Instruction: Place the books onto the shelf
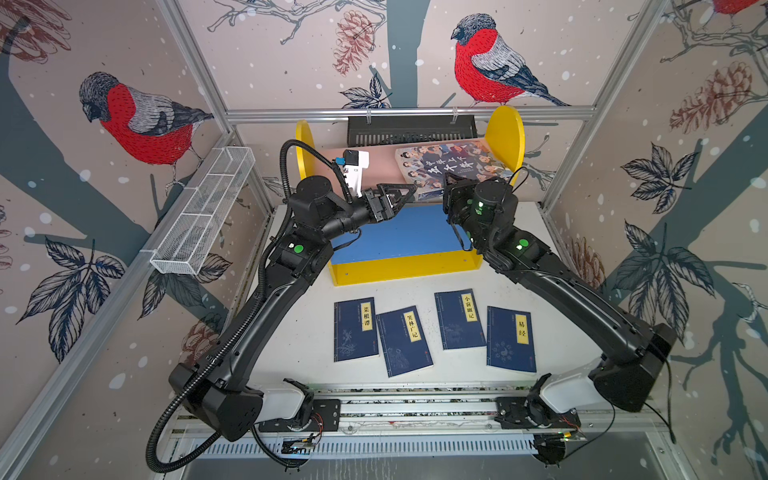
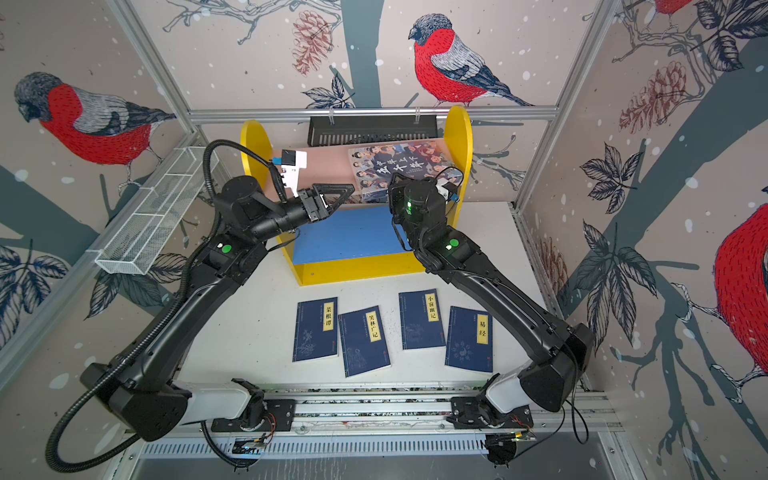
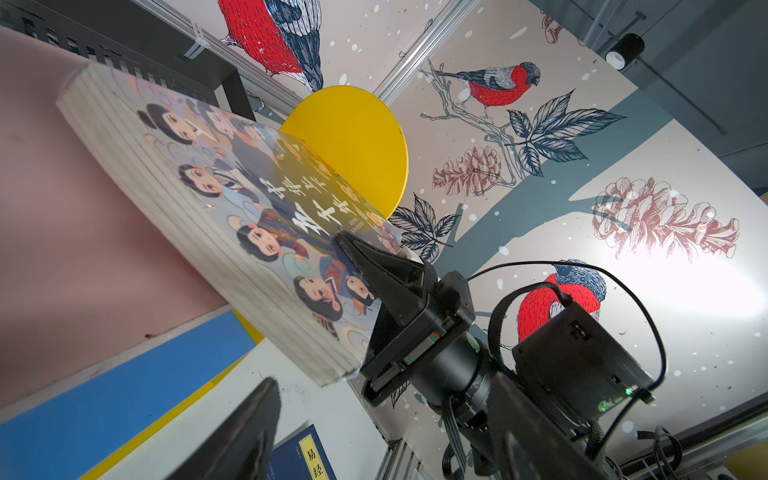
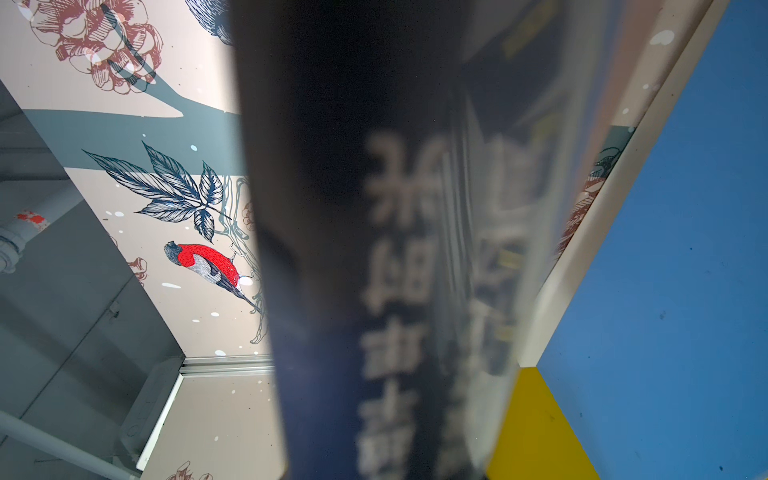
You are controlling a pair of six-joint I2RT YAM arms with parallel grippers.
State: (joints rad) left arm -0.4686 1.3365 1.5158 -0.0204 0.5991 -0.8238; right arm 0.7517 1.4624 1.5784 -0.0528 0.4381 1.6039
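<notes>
The large book with the cartoon-people cover [image 1: 453, 166] [image 2: 403, 166] [image 3: 232, 216] hangs tilted over the pink upper board [image 1: 374, 164] of the shelf [image 1: 505, 133], by its right yellow panel. My right gripper [image 1: 451, 187] [image 2: 395, 183] is shut on its near edge; the dark spine [image 4: 374, 291] fills the right wrist view. My left gripper [image 1: 399, 193] [image 2: 336, 193] stands open just left of the book, above the blue lower board [image 1: 395, 237], holding nothing; both of its fingers [image 3: 249, 415] show. Several navy books [image 1: 356, 329] [image 1: 511, 338] [image 2: 365, 340] lie flat on the table.
A white wire basket [image 1: 203, 216] hangs on the left wall. A black slotted tray [image 1: 411, 131] hangs on the rail behind the shelf. The shelf's yellow front lip [image 1: 407, 268] stands between the boards and the navy books. Both forearms flank the shelf.
</notes>
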